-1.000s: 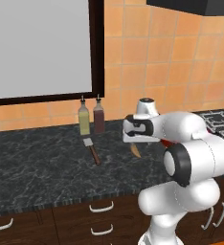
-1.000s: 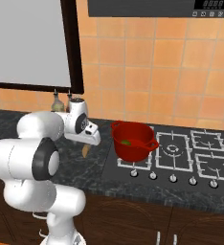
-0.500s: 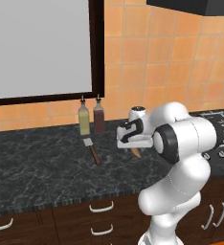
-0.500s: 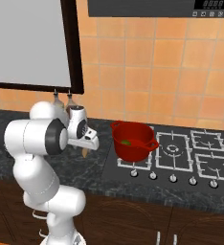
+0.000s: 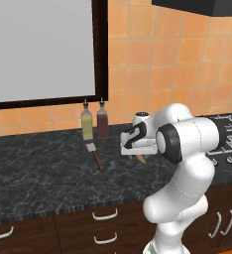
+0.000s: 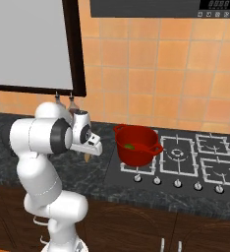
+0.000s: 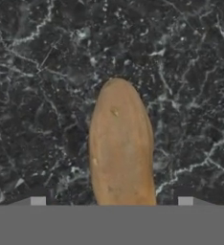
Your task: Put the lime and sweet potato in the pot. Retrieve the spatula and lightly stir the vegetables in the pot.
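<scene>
**Op:** I've got the sweet potato (image 7: 121, 148) lengthwise between my open fingers, not yet gripped, its tip poking out below, lying on the dark desk (image 5: 43, 173) well short of the pot (image 6: 136, 144).

**Second:** And the lime (image 6: 129, 146)?

**Op:** A green spot inside the pot, so I judge that one done. The spatula (image 5: 94, 155) lies on the desk just in front of the two bottles (image 5: 94, 121), untouched.

**Second:** How do you want to carry it?

**Op:** Keep it high enough to clear the red rim, swing across to the stove (image 6: 186, 157), centre over the opening, then lower before letting go so it doesn't bounce out. I'd release beside the lime, not on it
</scene>
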